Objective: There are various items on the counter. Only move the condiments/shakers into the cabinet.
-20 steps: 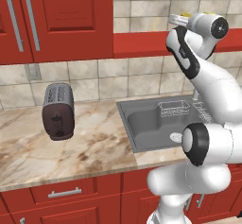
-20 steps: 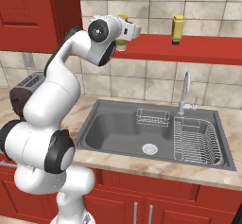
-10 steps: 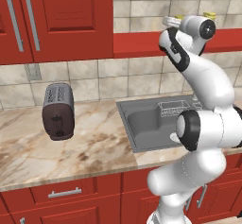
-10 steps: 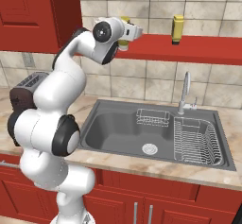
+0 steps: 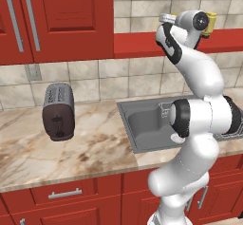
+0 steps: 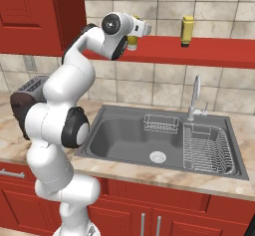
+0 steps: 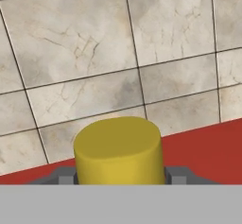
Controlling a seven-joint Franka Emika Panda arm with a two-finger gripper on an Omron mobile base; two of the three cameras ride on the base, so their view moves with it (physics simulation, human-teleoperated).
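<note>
Toaster (image 5: 58, 111): dark grey, on the marble counter (image 5: 95, 148), far left. Sink (image 6: 159, 140): grey basin, right of it, with dish rack (image 6: 206, 145) and faucet (image 6: 195, 96). Gripper (image 6: 133, 35): raised to the red shelf (image 6: 199, 51); fingers (image 7: 66, 176) sit at either side of a yellow bottle (image 7: 119, 150), apparently clamped on it, though actual contact is hard to confirm. Mustard bottle (image 6: 187, 30): upright on the same shelf, well to the right, against the tiles.
</note>
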